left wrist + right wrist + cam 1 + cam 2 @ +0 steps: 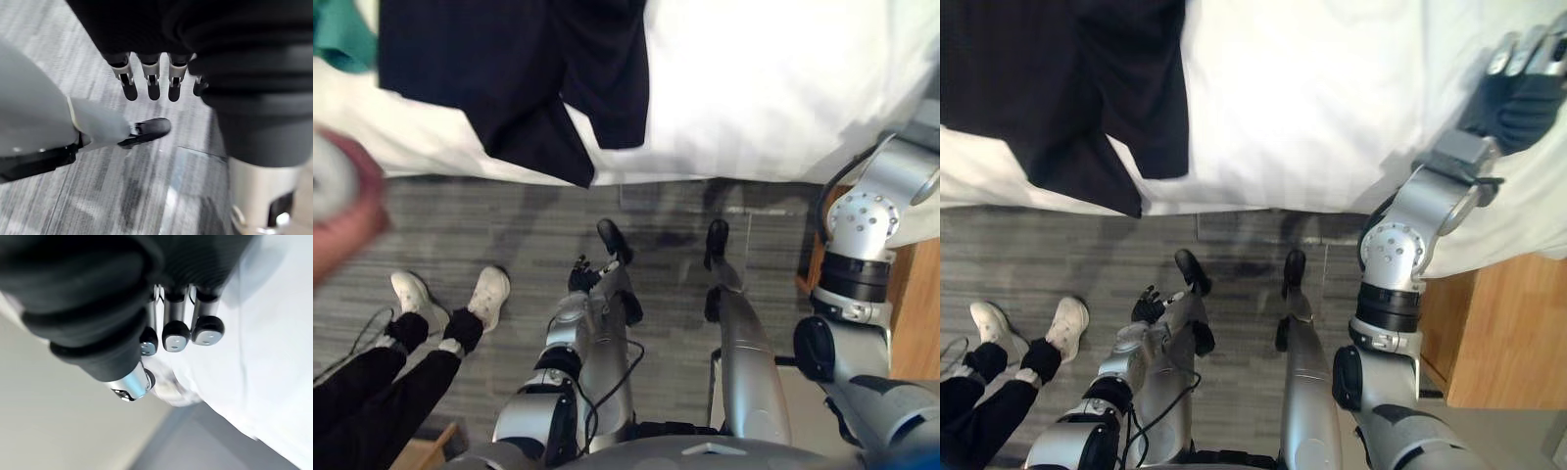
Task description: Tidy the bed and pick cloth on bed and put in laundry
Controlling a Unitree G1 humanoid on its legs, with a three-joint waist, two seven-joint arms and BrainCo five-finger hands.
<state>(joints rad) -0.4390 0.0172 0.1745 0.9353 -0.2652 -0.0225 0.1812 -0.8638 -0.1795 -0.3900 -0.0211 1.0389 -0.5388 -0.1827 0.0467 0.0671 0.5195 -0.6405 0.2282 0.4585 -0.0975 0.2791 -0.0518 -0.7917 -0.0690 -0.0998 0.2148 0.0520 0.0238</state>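
A large dark cloth [509, 69] lies on the left part of the bed and hangs over its near edge. The white sheet [764, 88] covers the rest of the bed. A teal cloth [342, 39] lies at the far left corner. My right hand [1520, 83] is raised over the bed's right side, well away from the dark cloth; its fingers [175, 335] are relaxed above the white sheet and hold nothing. My left hand [585, 276] hangs low over the floor before the bed, its fingers [150, 83] straight and empty.
A person stands at the left on the grey floor, with dark trousers and white shoes [450, 304]. A blurred person's hand [342, 211] shows close at the left edge. A wooden bedside unit [1508, 333] stands at the right, beside the bed.
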